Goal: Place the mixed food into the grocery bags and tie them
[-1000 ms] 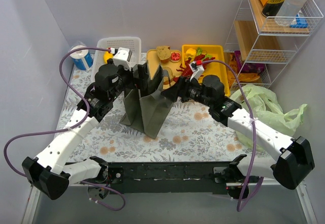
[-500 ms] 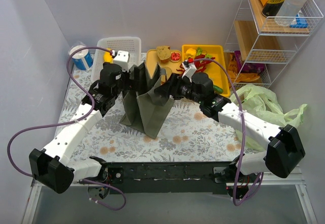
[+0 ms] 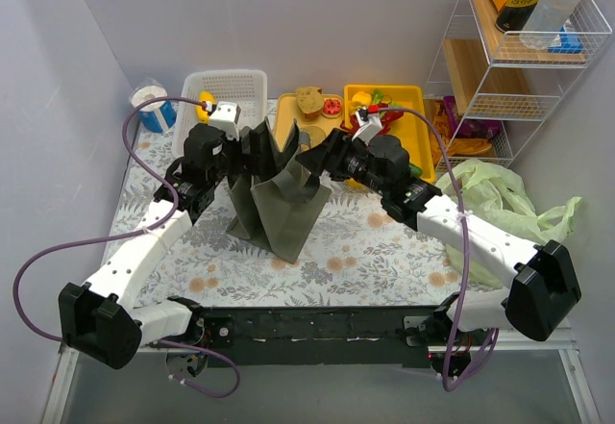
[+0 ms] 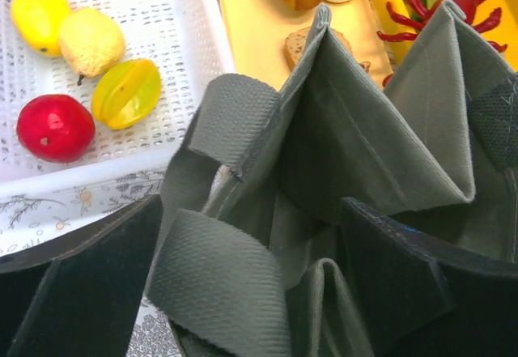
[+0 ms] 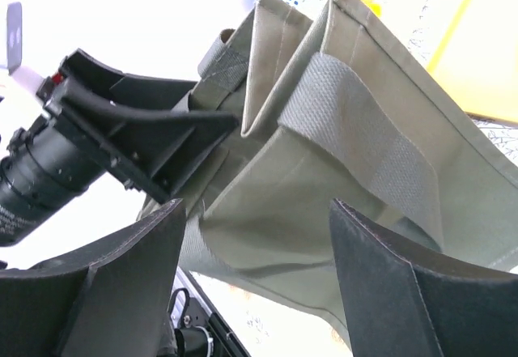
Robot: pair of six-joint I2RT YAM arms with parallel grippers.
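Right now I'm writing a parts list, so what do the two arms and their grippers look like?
The left arm and right arm have white link shells and bulky black joint housings. A purple cable loops along each to a small white camera block at the wrist. The left gripper and right gripper have broad, flat, matte black fingers. No markings show.

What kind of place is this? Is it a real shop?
Probably a robot test cell staged for grocery packing, not a shop: arms bolted to a floral-patterned table, toy food in yellow trays, a wire snack shelf.
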